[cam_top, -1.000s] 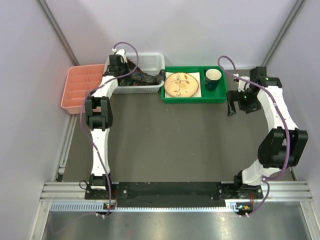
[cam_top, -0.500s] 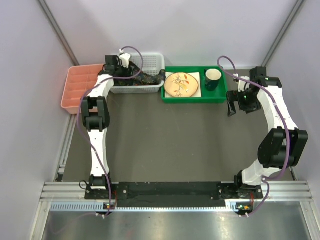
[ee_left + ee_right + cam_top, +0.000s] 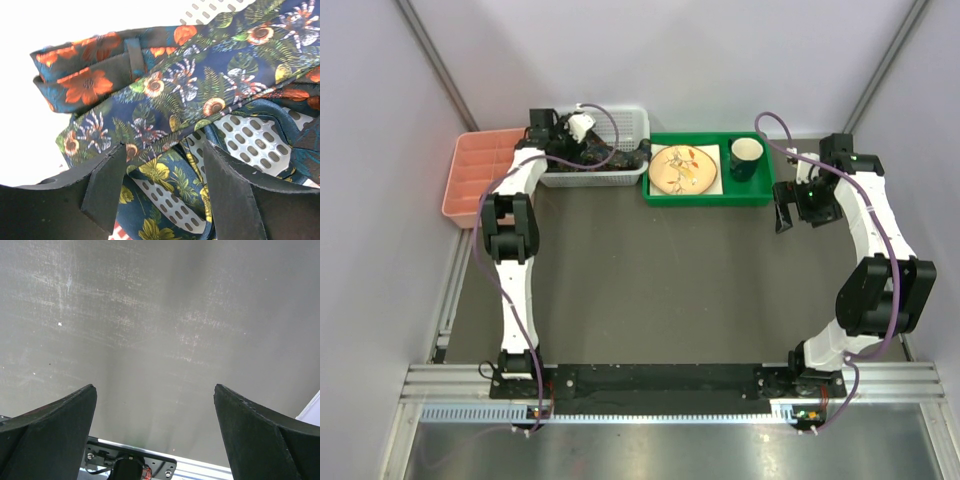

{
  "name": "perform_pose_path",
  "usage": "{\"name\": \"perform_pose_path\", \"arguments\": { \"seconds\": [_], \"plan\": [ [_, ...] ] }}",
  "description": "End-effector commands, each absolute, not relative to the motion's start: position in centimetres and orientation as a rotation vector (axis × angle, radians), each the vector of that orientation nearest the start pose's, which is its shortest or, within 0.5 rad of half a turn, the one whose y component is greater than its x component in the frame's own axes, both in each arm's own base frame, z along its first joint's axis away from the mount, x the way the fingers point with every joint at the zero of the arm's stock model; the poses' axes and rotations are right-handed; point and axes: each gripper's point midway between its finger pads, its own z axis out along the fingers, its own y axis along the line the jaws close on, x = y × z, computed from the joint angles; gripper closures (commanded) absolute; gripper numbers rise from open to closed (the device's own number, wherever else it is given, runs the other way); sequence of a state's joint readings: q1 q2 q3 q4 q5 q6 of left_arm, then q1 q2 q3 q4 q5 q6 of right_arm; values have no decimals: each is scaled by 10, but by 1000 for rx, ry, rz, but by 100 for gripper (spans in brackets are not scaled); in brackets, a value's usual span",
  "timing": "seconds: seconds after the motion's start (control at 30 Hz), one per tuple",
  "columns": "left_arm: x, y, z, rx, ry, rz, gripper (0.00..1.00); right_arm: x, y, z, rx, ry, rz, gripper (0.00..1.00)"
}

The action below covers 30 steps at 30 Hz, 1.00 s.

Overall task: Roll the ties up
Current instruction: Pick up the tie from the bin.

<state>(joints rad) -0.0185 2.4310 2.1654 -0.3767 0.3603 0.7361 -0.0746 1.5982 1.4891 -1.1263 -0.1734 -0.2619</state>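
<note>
The ties (image 3: 615,157) lie in a heap in the white perforated basket (image 3: 620,122) at the back left. Up close they are dark navy with orange, green and yellow flowers, one folded thick end (image 3: 85,75) at upper left and looser bands (image 3: 165,172) below on the basket floor (image 3: 245,137). My left gripper (image 3: 585,135) is down in the basket, open (image 3: 164,146), its fingers (image 3: 105,185) either side of the loose fabric without clamping it. Over bare table at the right, my right gripper (image 3: 787,208) hangs wide open (image 3: 154,386) and empty.
A green tray (image 3: 660,195) right of the basket holds a patterned plate (image 3: 682,168) and a green mug (image 3: 746,157). A pink divided tray (image 3: 480,175) sits left of the basket. Grey walls close in both sides; the metal rail (image 3: 130,460) runs along the near edge.
My left gripper has gone from shut to open over the ties, and its wrist has swung towards the front right inside the basket. The right arm has not moved.
</note>
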Motion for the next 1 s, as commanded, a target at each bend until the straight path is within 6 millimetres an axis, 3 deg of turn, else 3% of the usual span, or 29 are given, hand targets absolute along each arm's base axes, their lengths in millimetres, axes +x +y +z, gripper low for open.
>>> {"name": "perform_pose_path", "arguments": {
  "seconds": [0.0, 0.37, 0.43, 0.57, 0.8, 0.97],
  "plan": [
    [662, -62, 119, 1091, 1824, 53, 34, 330, -4, 176, -323, 2719, 138, 1],
    [667, -69, 92, 1182, 1806, 77, 36, 333, -7, 174, -317, 2722, 119, 1],
    [670, -66, 89, 1169, 1809, 99, 42, 333, -7, 174, -315, 2724, 120, 1],
    [686, -66, 103, 1091, 1750, 132, 53, 333, -7, 174, -314, 2728, 115, 1],
    [694, -77, 128, 993, 1659, 90, 54, 331, -8, 172, -320, 2734, 111, 1],
    [697, -80, 128, 991, 1642, 74, 53, 332, -8, 170, -321, 2736, 109, 1]
  ]
}}
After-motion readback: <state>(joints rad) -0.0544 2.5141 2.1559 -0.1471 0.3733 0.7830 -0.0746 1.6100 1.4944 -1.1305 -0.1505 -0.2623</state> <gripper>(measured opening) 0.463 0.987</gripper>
